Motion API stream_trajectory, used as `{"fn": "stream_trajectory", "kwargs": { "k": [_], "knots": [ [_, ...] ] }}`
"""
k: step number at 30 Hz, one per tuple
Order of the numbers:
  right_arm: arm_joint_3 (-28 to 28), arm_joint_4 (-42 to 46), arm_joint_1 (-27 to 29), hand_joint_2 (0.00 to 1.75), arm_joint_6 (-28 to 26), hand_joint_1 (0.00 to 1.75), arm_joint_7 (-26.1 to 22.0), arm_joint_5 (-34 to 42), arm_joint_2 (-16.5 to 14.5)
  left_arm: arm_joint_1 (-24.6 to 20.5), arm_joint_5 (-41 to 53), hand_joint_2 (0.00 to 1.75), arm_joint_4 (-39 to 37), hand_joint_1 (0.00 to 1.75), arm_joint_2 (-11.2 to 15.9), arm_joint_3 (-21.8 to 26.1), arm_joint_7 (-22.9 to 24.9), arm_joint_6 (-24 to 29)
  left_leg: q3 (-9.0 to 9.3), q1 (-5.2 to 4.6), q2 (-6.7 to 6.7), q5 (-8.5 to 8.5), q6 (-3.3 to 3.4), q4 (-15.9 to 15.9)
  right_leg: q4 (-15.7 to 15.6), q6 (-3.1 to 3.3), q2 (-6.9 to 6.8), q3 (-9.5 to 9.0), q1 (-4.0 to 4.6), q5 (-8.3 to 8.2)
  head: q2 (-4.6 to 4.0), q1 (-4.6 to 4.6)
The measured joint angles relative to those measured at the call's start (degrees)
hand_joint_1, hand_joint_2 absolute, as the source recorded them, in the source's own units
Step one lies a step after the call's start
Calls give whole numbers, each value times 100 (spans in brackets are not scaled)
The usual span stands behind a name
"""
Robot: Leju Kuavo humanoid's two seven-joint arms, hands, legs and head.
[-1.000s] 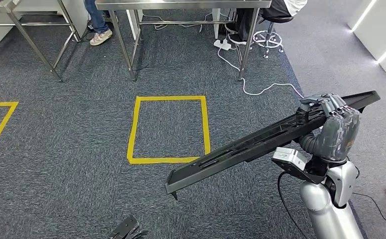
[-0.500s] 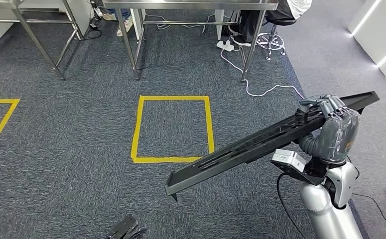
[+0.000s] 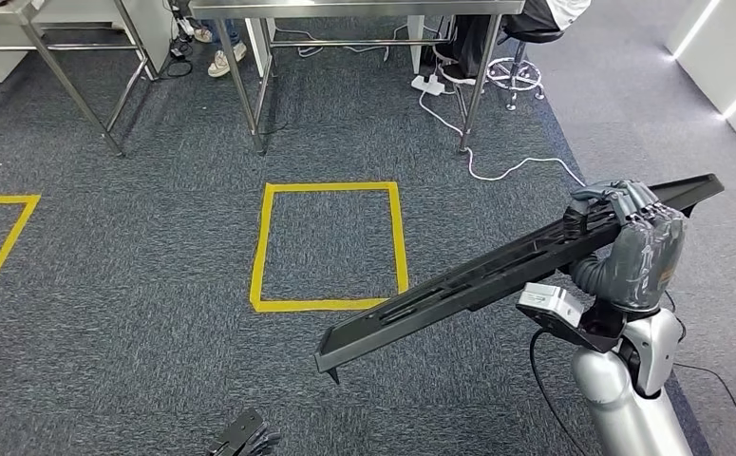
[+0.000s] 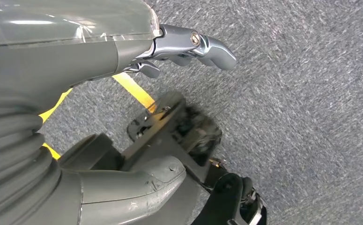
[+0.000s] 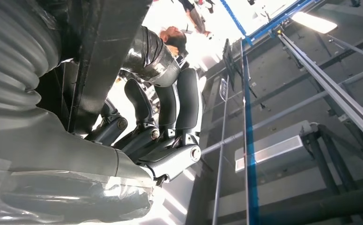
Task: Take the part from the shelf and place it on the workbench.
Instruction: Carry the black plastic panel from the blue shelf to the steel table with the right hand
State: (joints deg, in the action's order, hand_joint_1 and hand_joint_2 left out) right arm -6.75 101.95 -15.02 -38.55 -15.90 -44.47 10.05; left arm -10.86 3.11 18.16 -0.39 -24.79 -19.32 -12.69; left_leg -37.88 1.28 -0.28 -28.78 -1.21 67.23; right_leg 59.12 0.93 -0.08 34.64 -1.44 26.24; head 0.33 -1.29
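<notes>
Right hand [image 3: 630, 242] wrapped tight around the long black part [image 3: 497, 275], which slants over the grey carpet [image 3: 136, 285] with its low end near a yellow tape square [image 3: 329, 245]. Left hand [image 4: 137, 61] low by the body, holding nothing, fingers apart. Ahead stand steel table legs [image 3: 250, 85], a white cable [image 3: 497, 171] trailing between them and the part; a person's shoe [image 3: 219, 62] beyond.

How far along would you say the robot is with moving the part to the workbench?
Done: the part is off the shelf. In hand: the right hand grips it near one end, carried tilted above the carpet. Left: reaching the steel workbench ahead and setting it down. The left hand holds nothing.
</notes>
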Motion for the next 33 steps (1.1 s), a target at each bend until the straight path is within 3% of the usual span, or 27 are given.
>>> {"fn": "stream_trajectory", "kwargs": {
  "k": [2,3,7,9,11,12,13,14,16,18,21,23,26,27,28,29,31,33],
  "knots": [
    [0,3,0,175,-4,175,-5,-142,8,-9,7,175,0,0,-2,0,-20,-13,318,-3,5,220,2,-661,28,-73,4,7,-3,17,0,-1],
    [0,4,1,175,-7,175,-7,-207,15,-11,8,175,0,0,-3,-1,-29,-23,380,-19,1,234,30,-802,34,-114,1,14,3,18,0,-2],
    [0,9,8,175,-24,175,1,-346,49,-16,10,175,0,0,-2,-2,-66,-50,398,-52,-66,277,237,-891,85,-258,-48,41,-23,76,0,-5],
    [0,10,12,175,-32,175,10,-374,73,-21,10,175,0,0,2,-2,-73,-56,412,-53,-109,314,322,-932,553,-266,-43,253,-29,366,0,-8],
    [0,9,27,175,-36,175,17,-391,89,-17,10,175,0,0,3,-2,-74,-62,405,-88,-158,316,362,-930,1292,-255,-21,612,-12,689,0,-8],
    [0,8,38,175,-36,175,20,-394,91,-12,10,175,0,0,2,-2,-74,-66,404,-107,-189,313,370,-923,1527,-247,-11,731,-1,734,0,-8],
    [0,8,45,175,-36,175,21,-393,92,-9,10,175,0,0,1,-2,-74,-68,404,-123,-221,309,377,-913,1560,-232,-1,756,9,671,0,-8],
    [0,9,48,175,-37,175,22,-390,92,-9,10,175,0,0,-1,-2,-74,-69,405,-134,-255,304,380,-901,1377,-210,12,674,20,513,0,-8],
    [0,10,42,175,-38,175,26,-385,92,-16,10,175,0,0,-3,-2,-75,-67,401,-152,-323,286,375,-870,663,-147,118,331,37,157,0,-8],
    [1,13,38,175,-44,175,28,-371,93,-22,10,175,0,0,-7,-2,-77,-66,367,-162,-378,272,342,-834,177,-112,239,113,53,23,0,-5],
    [2,16,29,175,-52,175,29,-307,95,-10,10,175,0,0,-4,-2,-74,-66,330,-143,-423,265,262,-830,66,-83,234,73,58,19,0,-6],
    [2,19,22,175,-55,175,29,-275,95,-21,11,175,0,0,-5,-2,-73,-66,249,-148,-298,114,206,-637,6,-30,179,34,26,-7,0,2],
    [1,27,24,175,-58,175,23,-251,95,-42,14,175,0,0,-9,-2,-65,-66,-204,-109,-81,-380,127,345,-19,11,86,12,22,-7,0,13],
    [1,28,29,175,-58,175,20,-235,95,-38,15,175,0,0,-9,-2,-61,-66,-339,-86,-63,-456,103,616,-17,13,60,12,22,-3,0,13],
    [1,28,31,175,-59,175,18,-217,95,-34,14,175,0,0,-9,-2,-57,-66,-385,-66,-54,-423,82,693,-14,11,37,11,19,1,0,14],
    [1,28,32,175,-59,175,16,-199,95,-34,13,175,0,0,-9,-2,-55,-66,-320,-47,-43,-286,66,549,-9,2,21,8,12,8,0,14],
    [1,28,29,175,-58,175,12,-175,95,-40,11,175,0,0,-9,-2,-55,-64,46,-19,-10,92,48,-196,10,-34,-1,-2,0,30,0,14],
    [0,28,24,175,-55,175,6,-140,95,-48,12,175,0,0,-9,-2,-55,-65,324,-36,3,259,72,-750,34,-93,-11,2,8,46,0,12]
  ]
}}
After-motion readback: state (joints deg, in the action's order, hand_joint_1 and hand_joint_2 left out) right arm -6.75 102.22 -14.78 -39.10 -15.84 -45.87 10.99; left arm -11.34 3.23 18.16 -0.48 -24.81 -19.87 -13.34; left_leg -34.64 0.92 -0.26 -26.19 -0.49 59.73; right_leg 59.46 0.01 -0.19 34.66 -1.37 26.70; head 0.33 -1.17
